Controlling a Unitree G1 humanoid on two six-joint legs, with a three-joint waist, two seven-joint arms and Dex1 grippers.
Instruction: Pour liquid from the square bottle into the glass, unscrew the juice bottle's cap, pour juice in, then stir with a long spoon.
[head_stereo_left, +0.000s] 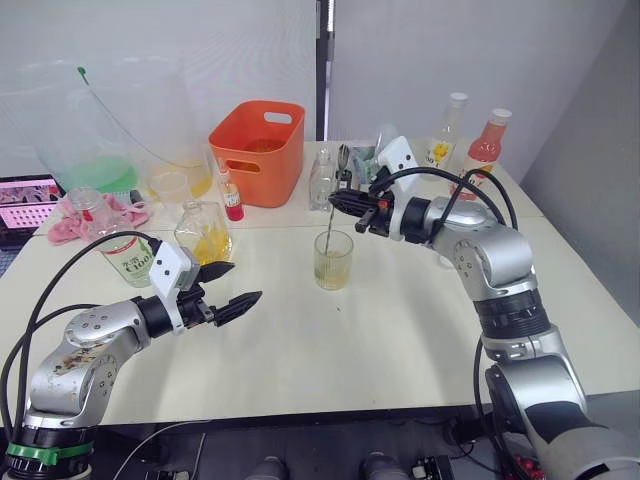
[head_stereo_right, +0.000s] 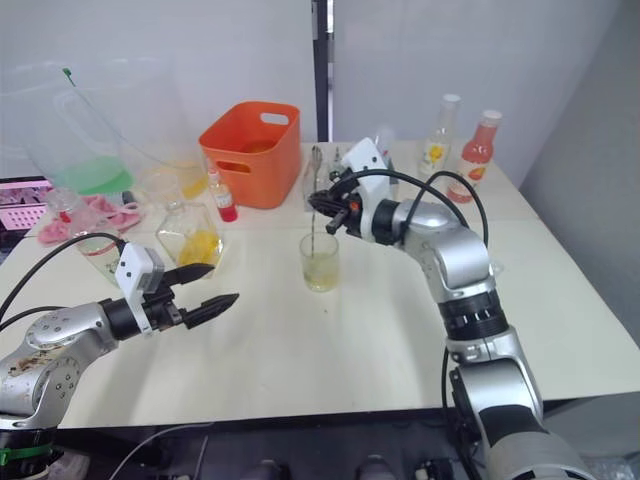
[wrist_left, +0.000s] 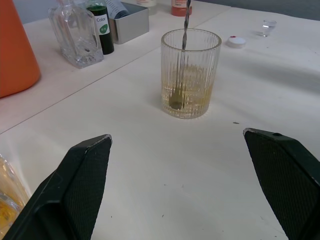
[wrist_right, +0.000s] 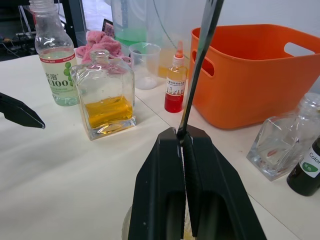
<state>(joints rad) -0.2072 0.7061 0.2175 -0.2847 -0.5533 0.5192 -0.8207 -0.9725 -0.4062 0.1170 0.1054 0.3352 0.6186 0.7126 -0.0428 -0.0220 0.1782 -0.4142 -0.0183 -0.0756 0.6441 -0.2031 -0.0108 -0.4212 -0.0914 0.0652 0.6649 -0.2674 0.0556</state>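
A ribbed glass holding a little pale yellow liquid stands mid-table. A long spoon stands in it with its bowl at the bottom. My right gripper is shut on the spoon's handle above the glass; in the right wrist view the handle rises from between the shut fingers. The square bottle, a third full of orange-yellow liquid, stands to the glass's left. Beside it is the juice bottle with a green "100" label and a bare neck. My left gripper hovers open and empty, left of the glass.
An orange basket stands at the back, with a small red bottle and an empty clear bottle near it. Two tall bottles are at the back right. A pink cloth lies far left. A white cap lies right of the glass.
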